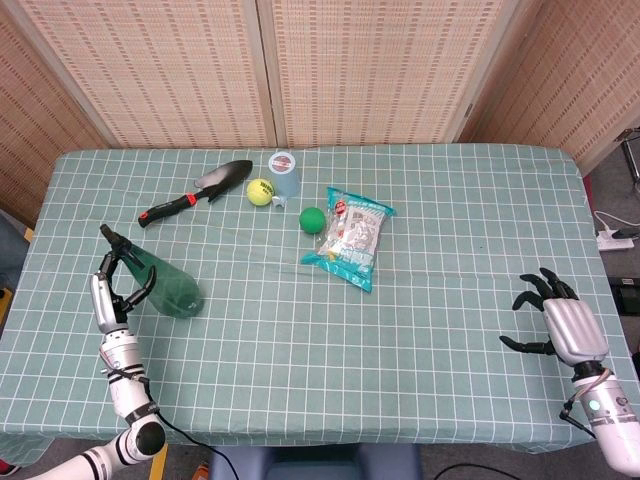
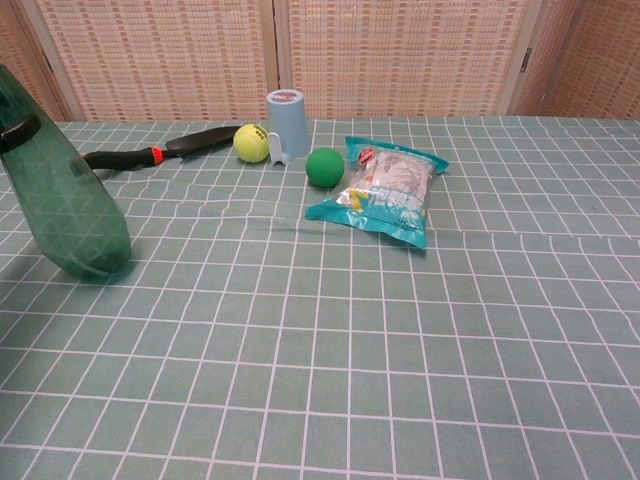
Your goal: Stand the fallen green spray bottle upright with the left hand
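Far left of the table, at about 8 o'clock from the middle, we've got the left hand wrapped around the green spray bottle. In the head view the fingers curl round the upper part of the bottle near the neck, and the black nozzle pokes up past them toward 11 o'clock. The chest view shows only a dark bit of the hand, but it gives us what the head view hides: the bottle is held up by the hand and leans well over, top tipped to the left, so it's not upright.

Moving right, at 11 o'clock sits a black trowel with a red band on its handle, then a yellow tennis ball touching or just beside a pale blue cup. The chest view shows the cup upside down, which we couldn't tell from above. Near 12 o'clock there's a green ball, just beside a teal snack bag.

Far right, at 4 o'clock, only the head view catches the right hand. It's palm-down near the table edge, fingers spread apart, holding nothing.
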